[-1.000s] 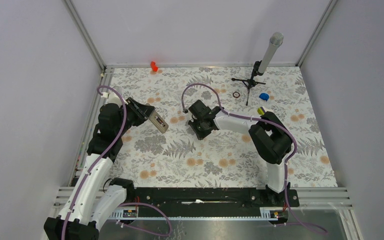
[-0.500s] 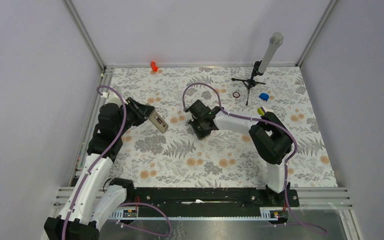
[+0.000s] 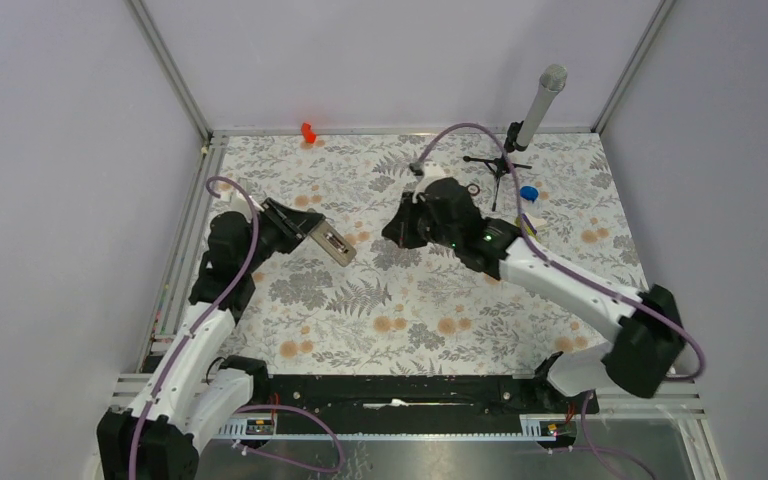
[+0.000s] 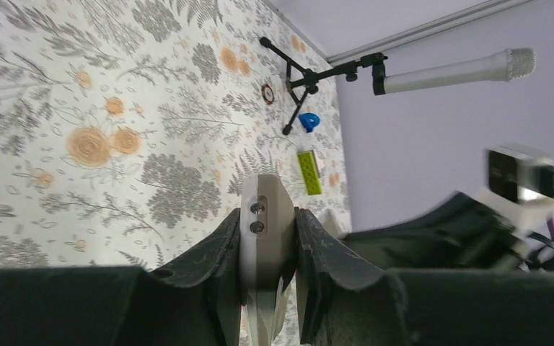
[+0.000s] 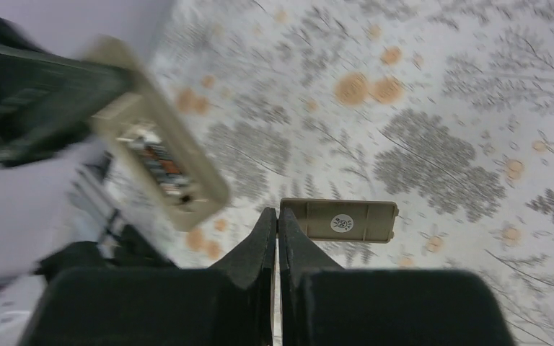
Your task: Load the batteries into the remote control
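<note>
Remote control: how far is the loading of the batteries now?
Done: left jaws hold the remote control up, compartment open; its contents are too blurred to tell. In hand: right jaws grip a flat beige cover. Left: fitting that cover, once the compartment is full.

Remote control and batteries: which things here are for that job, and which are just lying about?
For the job: remote control, in the left hand; thin cover, in the right hand. Batteries not clearly seen.
Lying about: microphone stand, dark ring, blue piece, yellow-green bar, red piece.
</note>
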